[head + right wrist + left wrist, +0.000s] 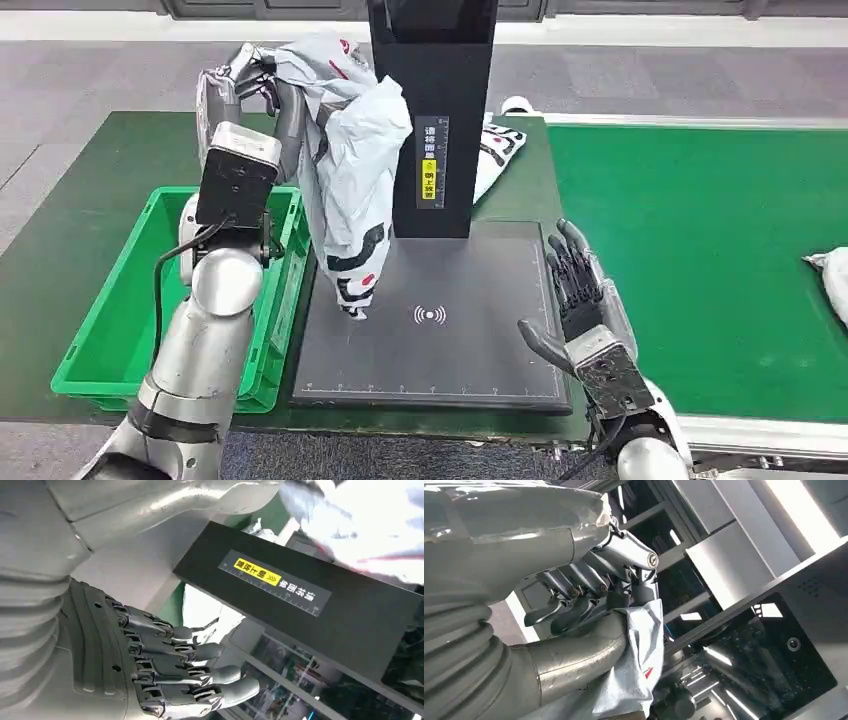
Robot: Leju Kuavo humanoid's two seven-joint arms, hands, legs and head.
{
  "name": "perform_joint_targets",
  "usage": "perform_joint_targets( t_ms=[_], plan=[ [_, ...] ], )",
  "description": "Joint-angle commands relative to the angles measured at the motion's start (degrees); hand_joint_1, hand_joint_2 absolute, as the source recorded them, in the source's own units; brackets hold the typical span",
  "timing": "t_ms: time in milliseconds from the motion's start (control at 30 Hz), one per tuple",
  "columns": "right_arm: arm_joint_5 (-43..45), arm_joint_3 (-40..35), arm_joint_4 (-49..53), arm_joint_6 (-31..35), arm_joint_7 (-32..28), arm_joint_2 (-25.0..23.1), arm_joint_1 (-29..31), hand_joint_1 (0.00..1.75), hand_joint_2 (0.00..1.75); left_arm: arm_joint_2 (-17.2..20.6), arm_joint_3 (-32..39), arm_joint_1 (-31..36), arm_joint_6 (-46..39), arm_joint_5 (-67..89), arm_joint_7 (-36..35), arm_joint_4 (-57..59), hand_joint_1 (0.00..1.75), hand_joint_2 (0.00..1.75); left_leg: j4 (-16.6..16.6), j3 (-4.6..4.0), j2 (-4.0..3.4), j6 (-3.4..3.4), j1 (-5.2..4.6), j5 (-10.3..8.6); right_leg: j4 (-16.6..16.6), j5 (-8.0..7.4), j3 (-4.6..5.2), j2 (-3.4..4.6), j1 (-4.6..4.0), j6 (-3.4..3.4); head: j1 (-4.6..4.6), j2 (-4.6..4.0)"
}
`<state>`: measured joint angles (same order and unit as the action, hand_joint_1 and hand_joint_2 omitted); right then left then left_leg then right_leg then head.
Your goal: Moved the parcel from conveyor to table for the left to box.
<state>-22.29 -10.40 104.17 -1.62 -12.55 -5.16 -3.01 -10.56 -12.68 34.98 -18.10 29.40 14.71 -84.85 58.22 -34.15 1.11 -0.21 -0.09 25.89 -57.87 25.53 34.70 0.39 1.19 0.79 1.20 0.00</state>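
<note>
Currently left hand (248,85) fingers clenched on top of parcel (350,170), bag hanging w/ its tail hanging above the black scan pad (480,350) near the desk's left-centre, prob for a read before going to green bin (110,320) at left edge. Right hand (580,300) released, fingers spread, idle at pad's right edge.

Green table (90,200), green crate (130,310) at left, black scanner base (440,350) centre, white parcel (500,150) behind

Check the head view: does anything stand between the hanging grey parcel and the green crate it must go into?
Nothing visible does. The left hand holds the grey plastic parcel beside the open green plastic crate; the black scanner post stands on the parcel's far side.
</note>
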Motion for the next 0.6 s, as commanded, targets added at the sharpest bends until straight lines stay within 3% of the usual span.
perform_joint_targets(
  t_ms=[33, 300, 400, 600],
  plan=[
    [1.09, 3.03, -2.57, 0.96, 0.17, 2.62, -2.24, 0.0, 1.75, 3.91, 3.07, 8.16, -5.11, 5.42, -3.47, 6.95, 1.75, 1.75, -0.01, 0.06, -0.03, -0.02, 0.07, 0.02, 0.08, 0.0, -0.1, -0.03, -0.09, -0.05, 0.02, -0.02],
    [2.2, 2.96, -0.34, 2.67, 0.81, 4.0, -4.8, 0.0, 1.75, 8.47, 10.04, 13.34, -8.81, 15.44, -9.39, 16.96, 1.75, 1.75, -0.04, 0.13, -0.11, -0.05, 0.1, 0.01, 0.09, 0.0, -0.15, -0.03, -0.12, -0.09, 0.0, -0.02],
    [2.31, 3.26, 1.15, 3.25, 1.45, 4.24, -6.13, 0.0, 1.75, 11.14, 13.21, 13.04, -9.34, 18.03, -10.25, 21.59, 1.75, 1.75, -0.05, 0.17, -0.16, -0.07, 0.13, 0.02, 0.11, -0.02, -0.17, 0.02, -0.15, -0.1, 0.02, 0.0],
    [2.33, 3.8, 2.89, 3.75, 1.61, 4.41, -7.86, 0.0, 1.75, 12.49, 16.6, 9.91, -8.8, 18.97, -9.09, 21.63, 1.75, 1.75, -0.11, 0.19, -0.23, -0.04, 0.01, 0.02, 0.06, 0.02, -0.11, 0.18, -0.02, -0.06, 0.02, 0.0]
  ],
)
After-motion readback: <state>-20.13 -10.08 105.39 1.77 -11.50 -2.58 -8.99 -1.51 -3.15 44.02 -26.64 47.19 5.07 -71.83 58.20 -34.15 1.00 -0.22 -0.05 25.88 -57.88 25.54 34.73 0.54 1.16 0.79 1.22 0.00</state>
